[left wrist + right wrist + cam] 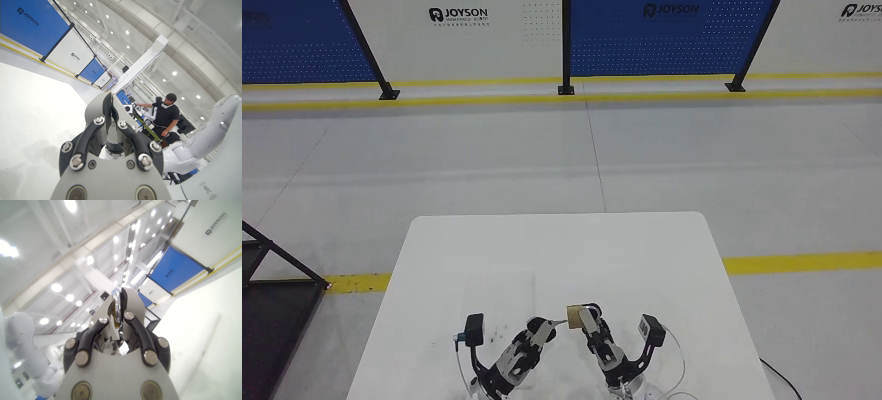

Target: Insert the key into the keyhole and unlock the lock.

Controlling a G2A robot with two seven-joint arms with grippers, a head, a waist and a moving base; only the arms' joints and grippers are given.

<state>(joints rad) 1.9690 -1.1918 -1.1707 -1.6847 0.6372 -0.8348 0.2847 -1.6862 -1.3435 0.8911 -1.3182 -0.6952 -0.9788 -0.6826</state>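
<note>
From my station I see both arms low over the near edge of the table, at 6 o'clock in the top view. The right gripper is clamped on the lock: its two pads press the brass body from both sides and hold it above the table. The left gripper has its fingers pressed together on a thin piece that sticks out at the tips. I take this piece for the key, though it is small. In the top view the lock lies at about 2 o'clock from the left gripper, just beside it. The key's long axis runs from 8 o'clock to 2 o'clock, with its free end toward the brass body. I cannot tell if the tip touches the lock or stands a little apart. The keyhole I cannot see in any view, so I cannot confirm that the key is in line with it. In my judgement the coming move belongs to the left arm, which carries the key. It should push along this same axis toward 2 o'clock while the right arm holds the lock firm
</note>
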